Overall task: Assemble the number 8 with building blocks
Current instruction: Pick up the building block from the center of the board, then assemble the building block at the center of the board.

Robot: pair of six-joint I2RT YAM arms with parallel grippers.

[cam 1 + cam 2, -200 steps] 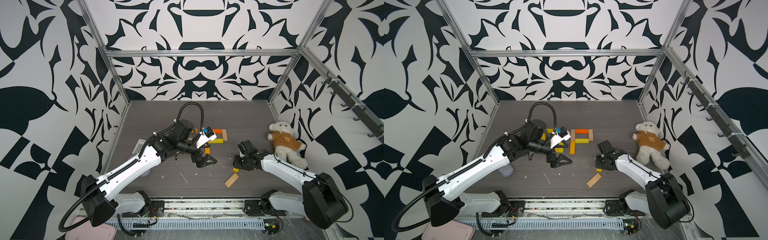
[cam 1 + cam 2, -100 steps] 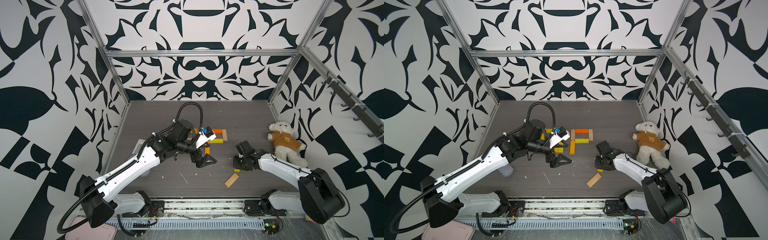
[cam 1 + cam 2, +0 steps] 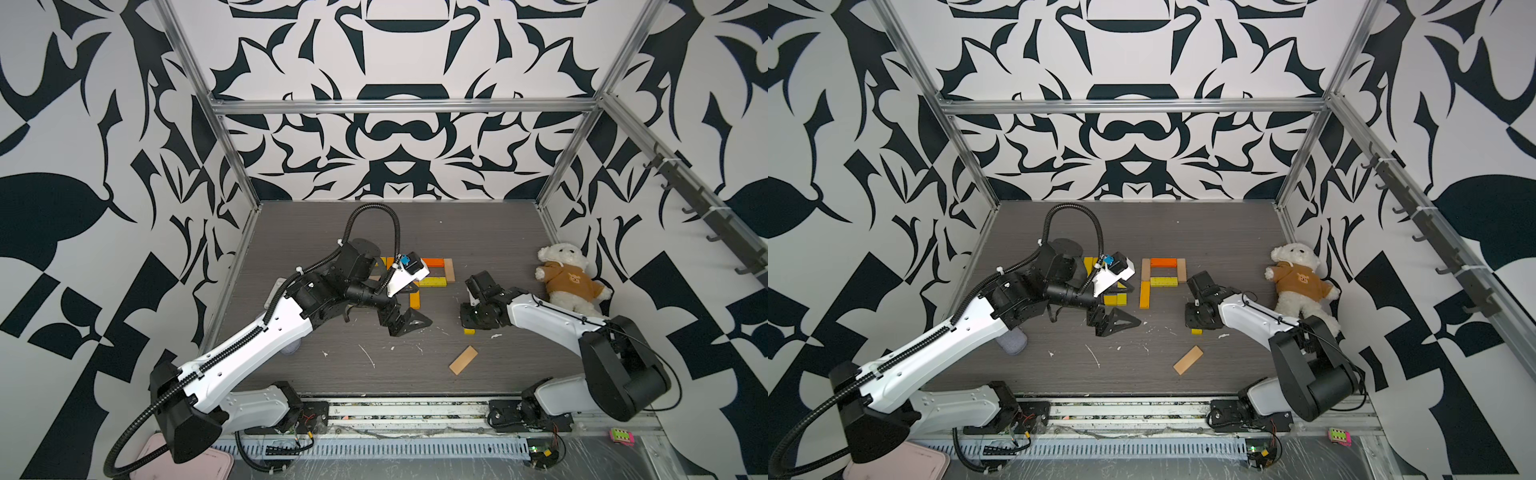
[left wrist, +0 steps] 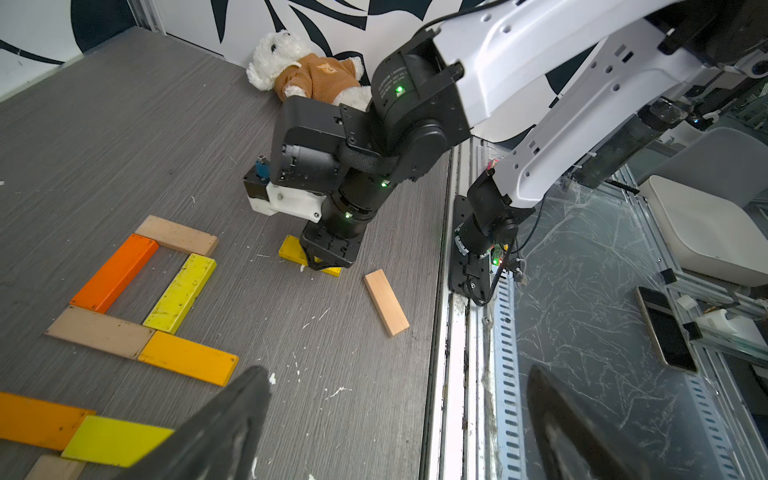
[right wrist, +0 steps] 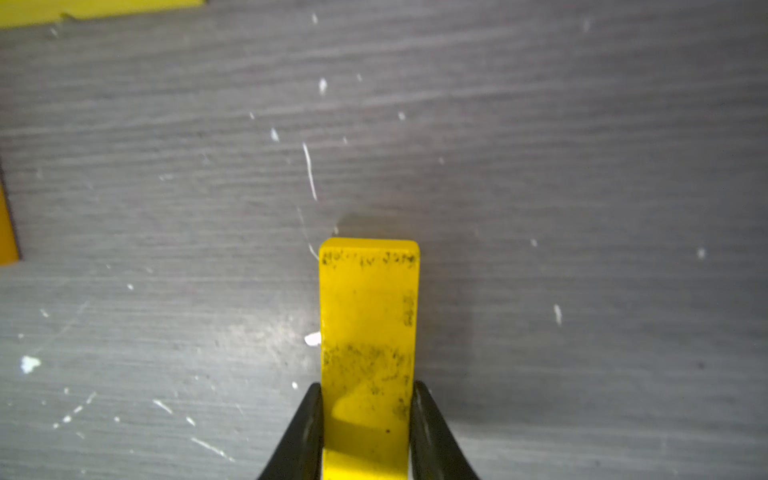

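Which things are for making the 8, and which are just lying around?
For the 8: yellow block in the right gripper; loose tan block; laid-out blocks; more blocks.
Just lying about: teddy bear; phone.

Right tool (image 3: 472,325) down on yellow block (image 3: 469,331)

Paint, bare wood, plush
The yellow block (image 5: 368,332) wears smooth paint scuffed with dark specks; the tan plank (image 4: 386,301) is bare matt wood; the table (image 5: 166,166) is matt grey wood-grain, flecked white; the teddy bear (image 4: 270,54) is fluffy plush in brown cloth.
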